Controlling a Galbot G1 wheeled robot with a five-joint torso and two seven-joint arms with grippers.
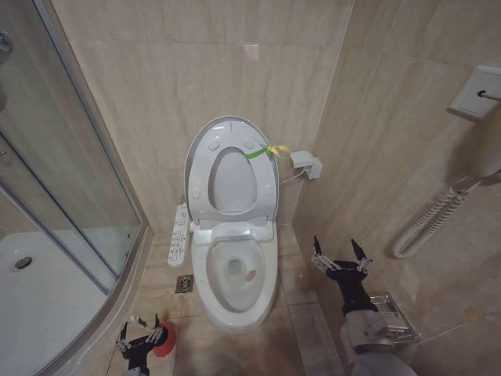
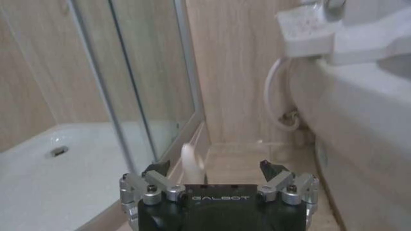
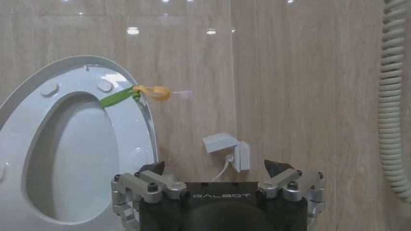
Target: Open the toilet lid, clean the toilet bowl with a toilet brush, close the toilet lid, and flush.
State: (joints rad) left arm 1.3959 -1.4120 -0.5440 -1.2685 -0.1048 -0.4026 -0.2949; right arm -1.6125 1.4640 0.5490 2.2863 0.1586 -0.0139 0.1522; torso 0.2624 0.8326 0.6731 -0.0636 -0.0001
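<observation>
Toilet lid (image 1: 235, 129) raised; left hand (image 1: 139, 335) spread by toilet brush (image 2: 190, 161); right hand (image 1: 340, 254) spread.

White toilet lid (image 1: 232, 129), yellow-green strap (image 1: 264, 151), red toilet brush (image 1: 166, 341)

light: even, bright overhead | glare: lamp spots glinting on far wall tiles (image 3: 133, 31) | blur: toilet brush (image 2: 190, 161) smearing | shadows: lying soft

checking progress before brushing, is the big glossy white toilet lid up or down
Up: the glossy white oval toilet lid stands raised against the wall, seat ring lifted with it, leaving the white ceramic toilet bowl open.
</observation>
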